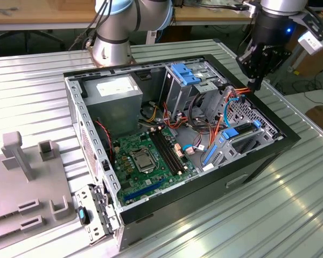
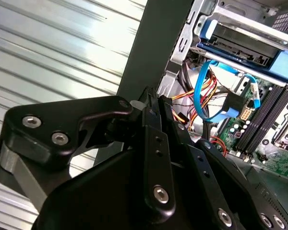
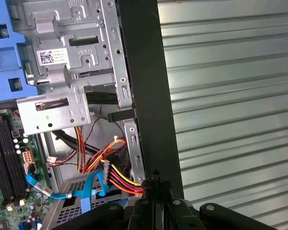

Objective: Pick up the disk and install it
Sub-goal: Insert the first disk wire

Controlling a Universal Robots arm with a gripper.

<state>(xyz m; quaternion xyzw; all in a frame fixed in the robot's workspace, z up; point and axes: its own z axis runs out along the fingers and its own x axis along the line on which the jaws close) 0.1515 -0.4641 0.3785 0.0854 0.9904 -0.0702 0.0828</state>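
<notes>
Claw (image 1: 255, 83) hangs with its fingers closed on wires just over the rim of the open computer case (image 1: 204, 188), at the wall on the exterior view's right. Its tips hold the red and yellow wires (image 3: 117, 172) that run up against that wall from inside the case. The disk (image 1: 241, 137) lies inside the case in a metal bay against the same wall, further along it and apart from the claw, with blue rails along its dark body. In the second wrist view the disk (image 2: 240, 44) shows past the claw (image 2: 151, 98). The case rests on the ribbed bench (image 1: 258, 226)
</notes>
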